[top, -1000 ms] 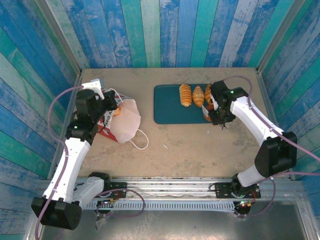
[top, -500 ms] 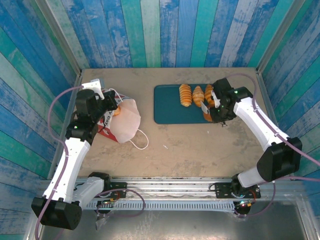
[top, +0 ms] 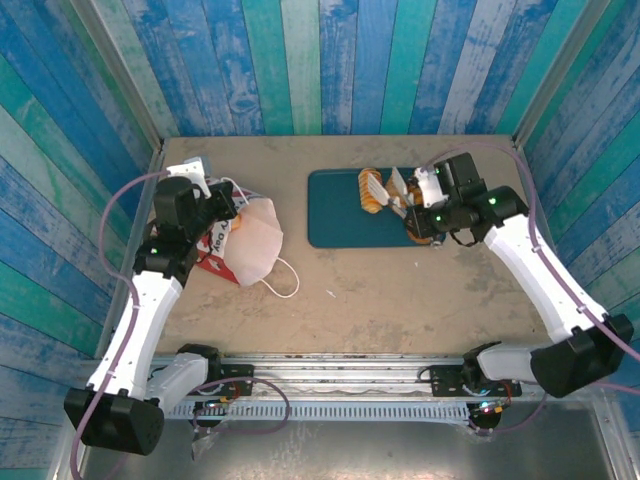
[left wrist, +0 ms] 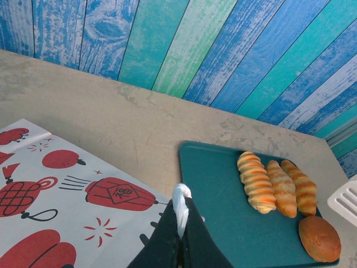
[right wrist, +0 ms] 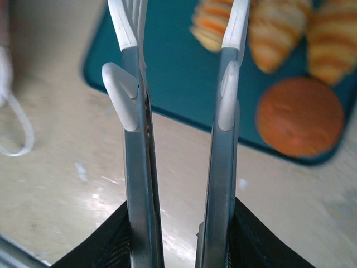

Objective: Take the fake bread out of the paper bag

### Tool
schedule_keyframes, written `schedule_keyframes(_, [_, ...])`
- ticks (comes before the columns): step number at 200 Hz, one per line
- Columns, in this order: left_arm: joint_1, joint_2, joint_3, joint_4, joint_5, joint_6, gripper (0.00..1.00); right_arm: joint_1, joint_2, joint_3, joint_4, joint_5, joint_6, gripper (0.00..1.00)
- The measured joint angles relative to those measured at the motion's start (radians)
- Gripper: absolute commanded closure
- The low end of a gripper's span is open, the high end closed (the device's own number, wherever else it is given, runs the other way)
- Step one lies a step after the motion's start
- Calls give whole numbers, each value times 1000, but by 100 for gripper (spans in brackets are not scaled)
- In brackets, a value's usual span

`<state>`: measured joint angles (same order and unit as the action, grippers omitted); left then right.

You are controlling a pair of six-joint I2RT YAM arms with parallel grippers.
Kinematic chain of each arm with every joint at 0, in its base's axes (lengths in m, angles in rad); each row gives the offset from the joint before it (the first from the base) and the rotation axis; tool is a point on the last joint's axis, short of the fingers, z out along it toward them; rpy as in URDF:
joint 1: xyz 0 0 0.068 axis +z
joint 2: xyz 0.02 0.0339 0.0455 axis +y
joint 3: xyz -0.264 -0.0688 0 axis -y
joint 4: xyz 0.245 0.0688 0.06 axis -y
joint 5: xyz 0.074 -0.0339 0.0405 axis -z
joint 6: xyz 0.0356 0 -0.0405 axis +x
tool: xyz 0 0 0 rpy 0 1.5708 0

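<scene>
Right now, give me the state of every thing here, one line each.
Paper bag, lying on its side on the table.
Left hand, shut on a white bit of the bag.
Right hand, open and empty over the tray.
Tray, flat on the table, bearing bread.
Croissants, three lying side by side on the tray.
Bun, resting on the tray beside them.

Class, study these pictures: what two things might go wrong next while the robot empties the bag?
1. The left jaws pinch a thin white bit of the paper bag; it may slip or tear.
2. The right jaws hang open, empty, beside the bun at the tray corner; a careless swing might knock it off.
</scene>
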<state>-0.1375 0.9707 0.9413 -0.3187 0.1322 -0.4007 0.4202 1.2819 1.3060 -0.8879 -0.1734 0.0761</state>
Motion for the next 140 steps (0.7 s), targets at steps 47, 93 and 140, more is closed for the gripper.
schedule_keyframes(47, [0,-3,4,-16,-26,7,100,308,-12,-51,150,-72,-87,60])
schedule_keyframes(93, [0,-53,7,-66,-60,25,100,515,84,-81,246,-56,-148,61])
schedule_keyframes(140, [0,-112,48,-165,-71,90,100,671,302,-57,344,87,-152,65])
